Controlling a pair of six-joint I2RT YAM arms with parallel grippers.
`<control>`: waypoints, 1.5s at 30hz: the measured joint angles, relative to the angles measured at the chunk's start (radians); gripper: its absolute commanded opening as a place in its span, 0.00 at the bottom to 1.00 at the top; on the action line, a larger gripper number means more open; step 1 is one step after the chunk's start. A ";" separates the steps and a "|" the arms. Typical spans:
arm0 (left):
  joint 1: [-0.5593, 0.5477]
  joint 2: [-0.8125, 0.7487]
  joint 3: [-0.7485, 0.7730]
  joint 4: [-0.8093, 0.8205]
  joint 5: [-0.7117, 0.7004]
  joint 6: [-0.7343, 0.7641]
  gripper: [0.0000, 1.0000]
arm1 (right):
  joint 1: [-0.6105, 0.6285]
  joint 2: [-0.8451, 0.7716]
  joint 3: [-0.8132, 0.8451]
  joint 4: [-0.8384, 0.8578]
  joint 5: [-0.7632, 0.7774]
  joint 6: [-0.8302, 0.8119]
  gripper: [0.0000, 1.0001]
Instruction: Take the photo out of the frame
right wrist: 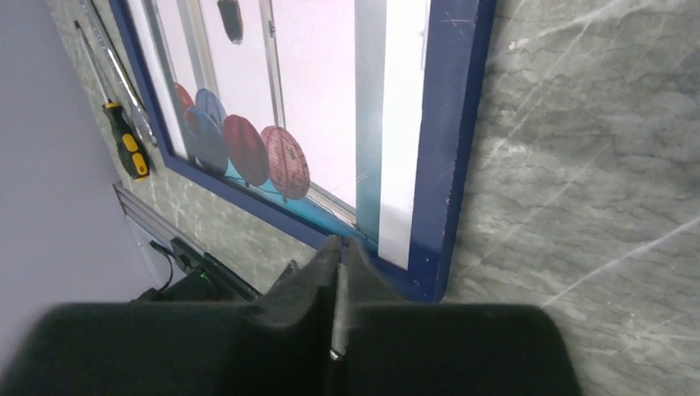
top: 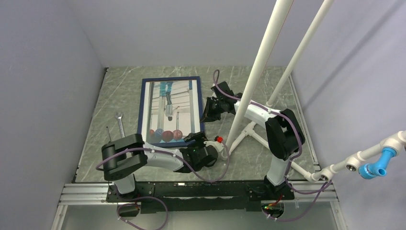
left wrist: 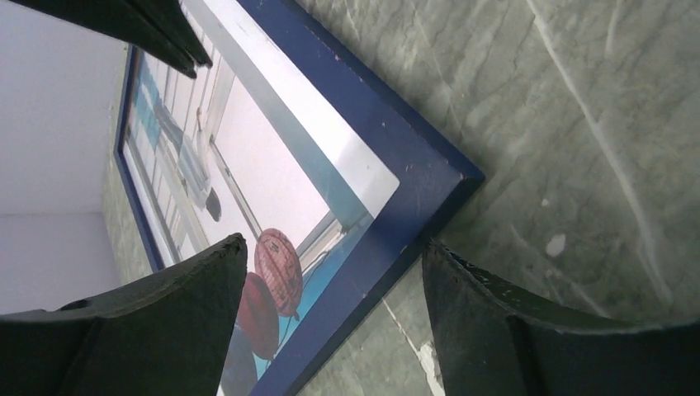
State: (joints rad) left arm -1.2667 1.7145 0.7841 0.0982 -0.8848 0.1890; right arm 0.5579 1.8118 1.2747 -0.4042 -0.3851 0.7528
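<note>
The top camera looks steeply down from high above the near edge over the whole desk (top: 111, 96). Both wrist cameras sit low and close, sharing the near right corner of the frame (left wrist: 429, 191).

white pole (top: 258, 67) right of frame (top: 171, 78), wrench (top: 119, 122) near its left, open tabletop (top: 167, 71) beyond far edge

Grey marbled table (top: 119, 91)
The frame (top: 170, 79) lies flat at its middle; a wrench (top: 120, 122) and screwdriver (right wrist: 128, 147) lie left of it.
</note>
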 measured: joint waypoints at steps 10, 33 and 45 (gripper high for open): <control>0.034 -0.440 -0.153 -0.085 0.241 -0.204 0.99 | -0.005 0.002 0.052 -0.040 0.075 -0.222 1.00; 0.293 -0.934 -0.319 -0.281 0.332 -0.622 0.99 | -0.070 0.037 0.065 -0.006 0.223 -0.315 1.00; 0.312 -1.073 -0.364 -0.310 0.376 -0.624 0.99 | -0.024 0.167 0.148 0.018 0.219 -0.274 0.98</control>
State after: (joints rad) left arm -0.9543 0.6415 0.4198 -0.2119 -0.5087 -0.4351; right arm 0.5343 1.9785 1.4231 -0.3866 -0.1661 0.4789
